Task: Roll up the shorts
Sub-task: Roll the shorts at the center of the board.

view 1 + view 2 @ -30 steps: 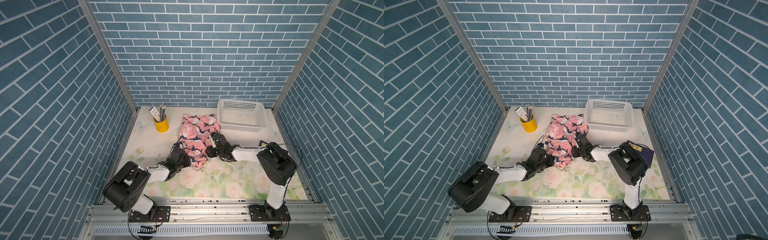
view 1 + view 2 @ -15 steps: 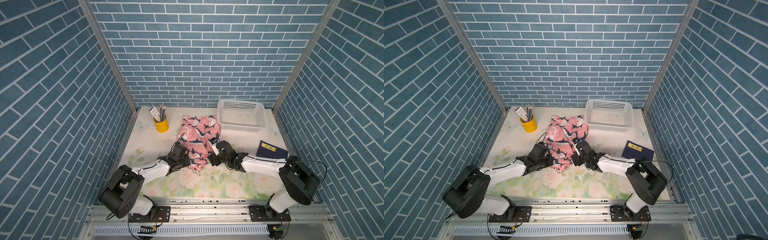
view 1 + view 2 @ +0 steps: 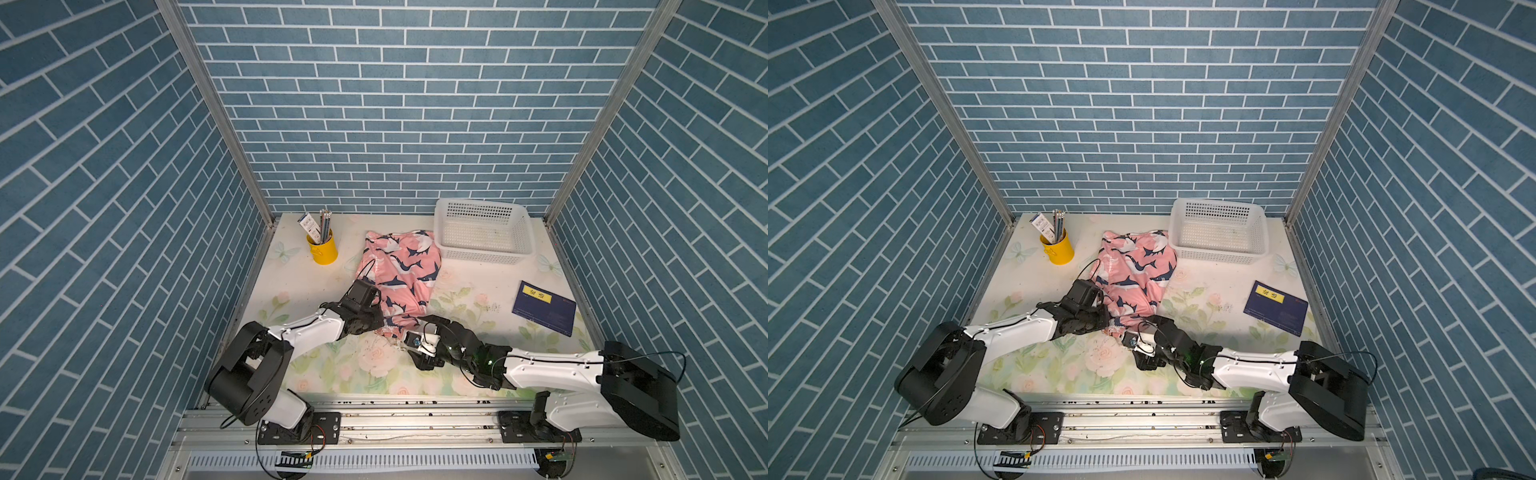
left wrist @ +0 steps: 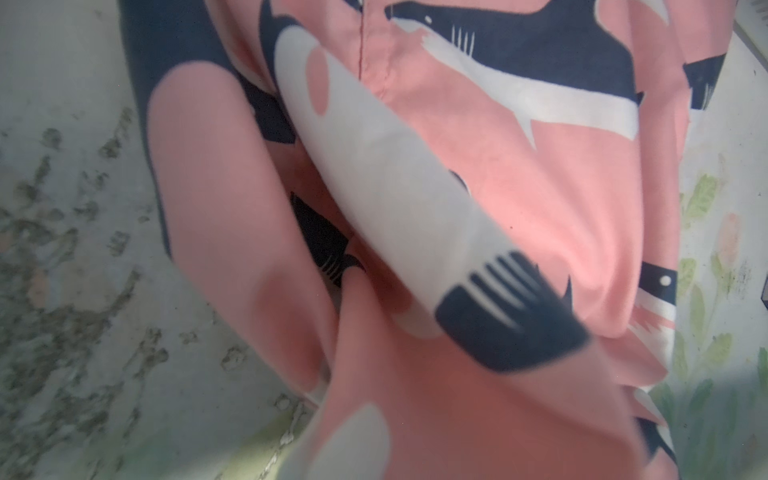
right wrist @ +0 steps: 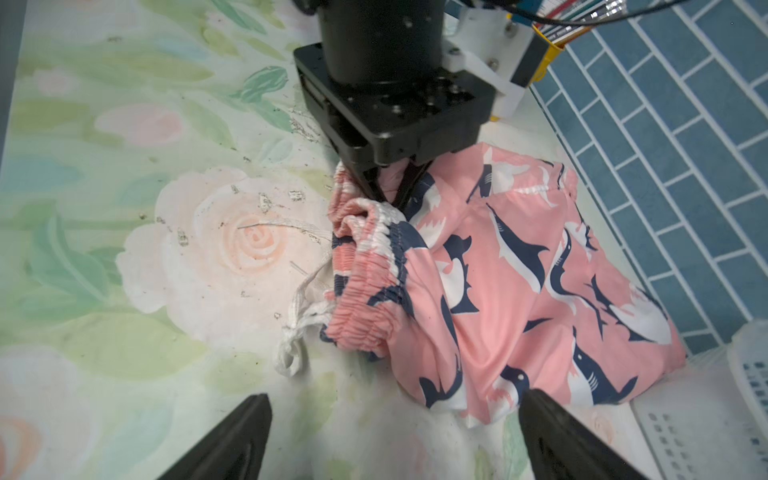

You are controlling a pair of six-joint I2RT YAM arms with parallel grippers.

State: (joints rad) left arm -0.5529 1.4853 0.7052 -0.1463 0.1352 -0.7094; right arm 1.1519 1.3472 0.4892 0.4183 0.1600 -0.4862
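Observation:
The pink shark-print shorts lie crumpled in the middle of the table, running from the back toward the front. My left gripper is shut on the bunched elastic waistband at the shorts' front end. In the left wrist view the shorts fill the frame and hide the jaws. My right gripper stands wide open just in front of the waistband, holding nothing. The white drawstring trails onto the table.
A white mesh basket stands at the back right, close to the shorts. A yellow cup of pencils is at the back left. A dark blue booklet lies at the right. Blue brick walls close three sides.
My right gripper has opened, let go of the shorts and drawn back toward the front. The left gripper stays shut on the waistband; the shorts now lie stretched toward the front.

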